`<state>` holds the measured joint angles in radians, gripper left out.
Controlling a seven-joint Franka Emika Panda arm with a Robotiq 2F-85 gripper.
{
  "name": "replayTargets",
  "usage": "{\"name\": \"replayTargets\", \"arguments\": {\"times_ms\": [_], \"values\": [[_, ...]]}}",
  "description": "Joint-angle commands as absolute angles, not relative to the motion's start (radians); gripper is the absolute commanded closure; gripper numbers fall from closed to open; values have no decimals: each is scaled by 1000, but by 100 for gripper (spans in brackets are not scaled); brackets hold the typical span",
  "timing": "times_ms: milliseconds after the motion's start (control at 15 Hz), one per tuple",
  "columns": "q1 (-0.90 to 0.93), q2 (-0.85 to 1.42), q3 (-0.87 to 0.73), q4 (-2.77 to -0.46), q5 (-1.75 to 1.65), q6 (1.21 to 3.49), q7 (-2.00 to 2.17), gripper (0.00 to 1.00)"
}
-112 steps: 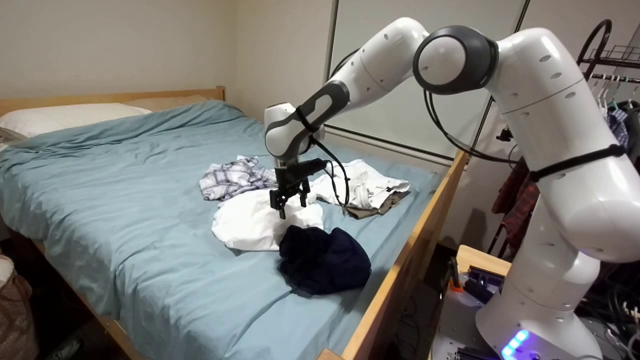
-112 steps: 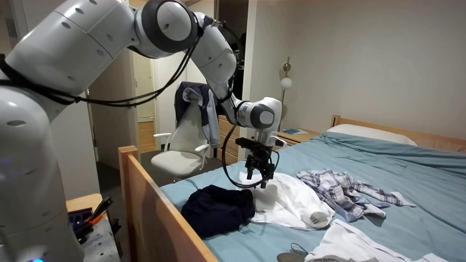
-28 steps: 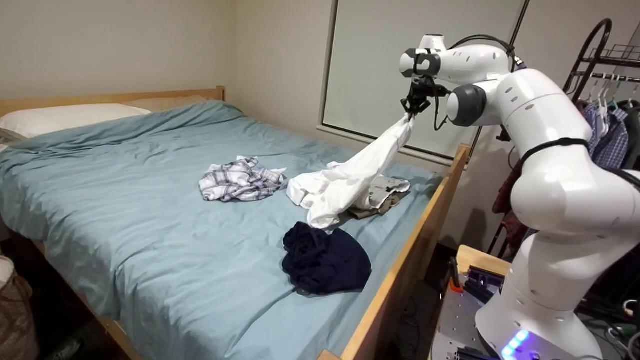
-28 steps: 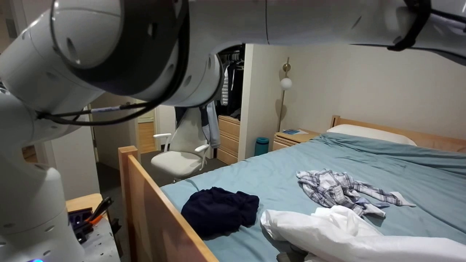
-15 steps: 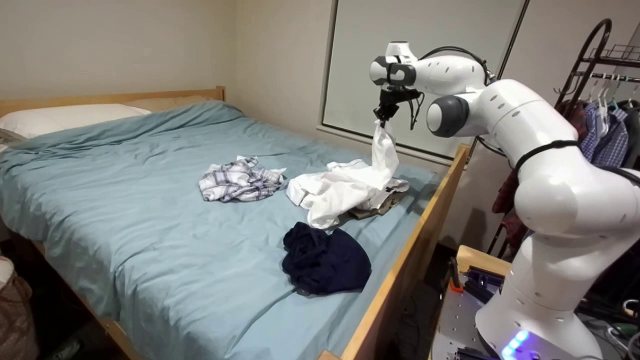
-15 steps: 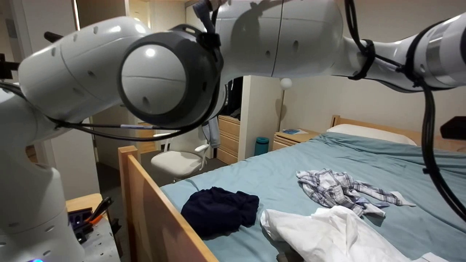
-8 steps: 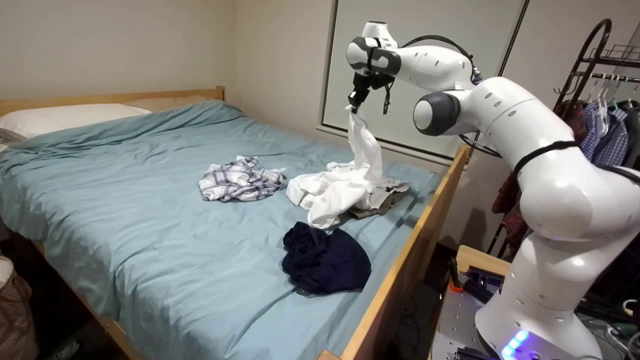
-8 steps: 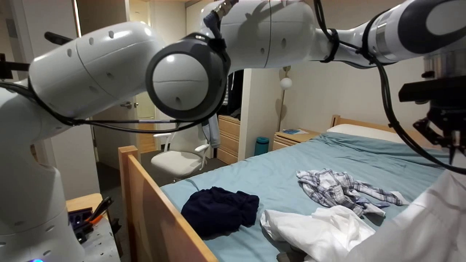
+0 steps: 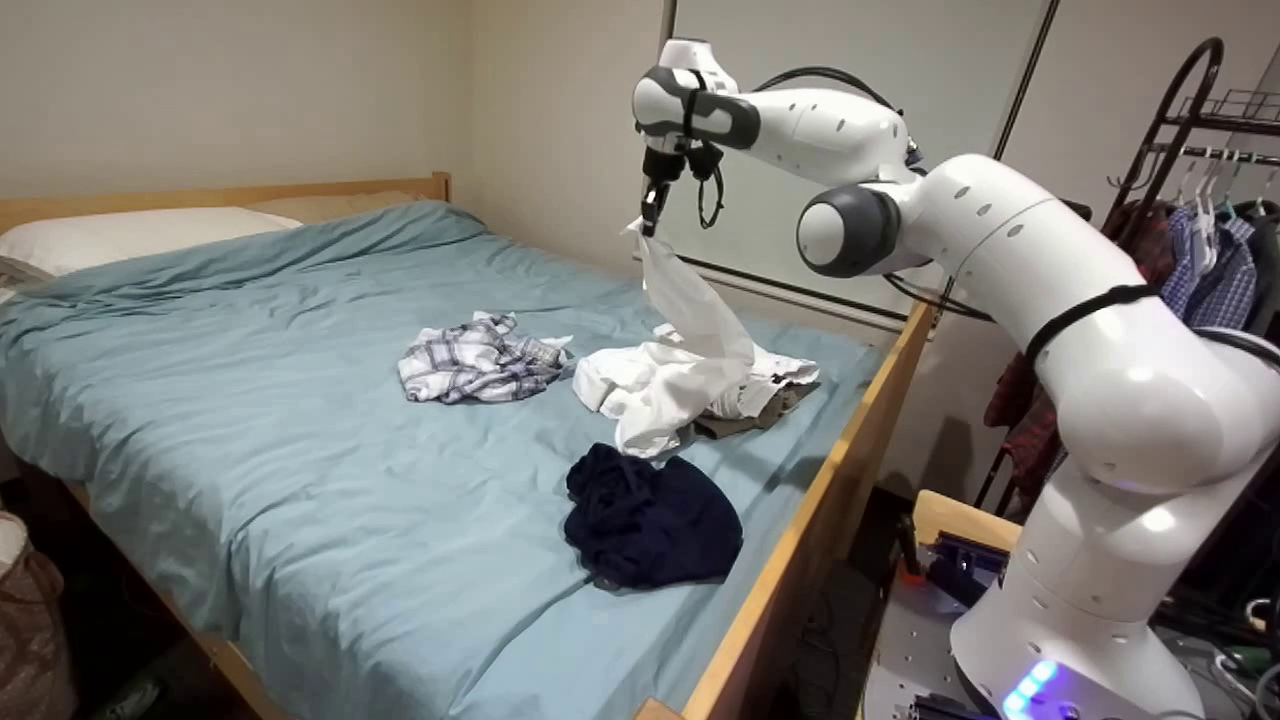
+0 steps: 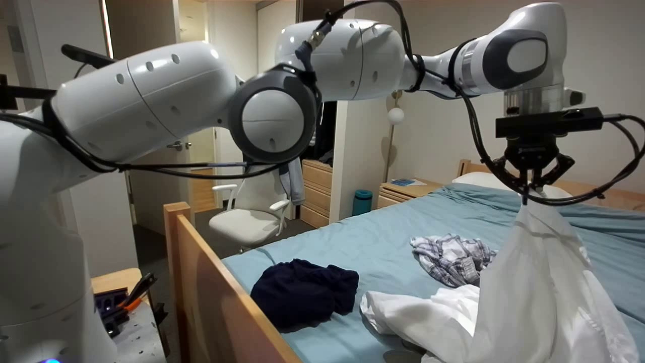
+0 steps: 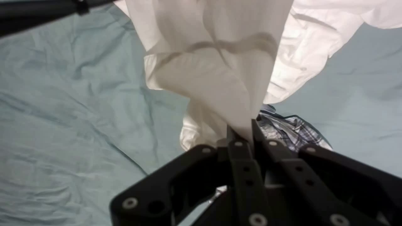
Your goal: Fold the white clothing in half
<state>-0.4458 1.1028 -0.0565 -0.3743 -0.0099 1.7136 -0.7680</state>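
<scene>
In an exterior view, nearest stands the arm [image 9: 1120, 310], beside the wooden board [image 9: 835, 470] at one end of the blue-green bed [image 9: 330, 480]. Just past the board lies a navy cloth [image 9: 655, 520], heaped on the bed. Beyond it is the white garment [image 9: 700, 325]: its lower part rests bunched on the bed, just beside the navy cloth, and its upper part is raised, slanting up to the gripper [image 11: 242, 128]. The jaws are narrowed on a pinch of the garment, well above the bed; in the wrist view the garment passes between them and widens into a loose, creased sheet. A brown cloth [image 9: 765, 413] shows from under white fabric [image 9: 790, 370] on the side toward the board; whether that fabric belongs to the held garment cannot be told. Farther off, a crumpled plaid shirt [image 9: 475, 360] lies near the garment. At the far end are a pillow [image 9: 140, 237] and the wooden headboard [image 9: 350, 188], with a pale wall [image 9: 250, 90] behind.
</scene>
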Motion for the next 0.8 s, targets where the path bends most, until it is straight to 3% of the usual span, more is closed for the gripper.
{"name": "replayTargets", "arguments": {"times_ms": [0, 733], "values": [[-423, 1130, -44, -356, -32, 1687, -933, 93], [-367, 1260, -45, -334, -37, 1602, -1319, 93]]}}
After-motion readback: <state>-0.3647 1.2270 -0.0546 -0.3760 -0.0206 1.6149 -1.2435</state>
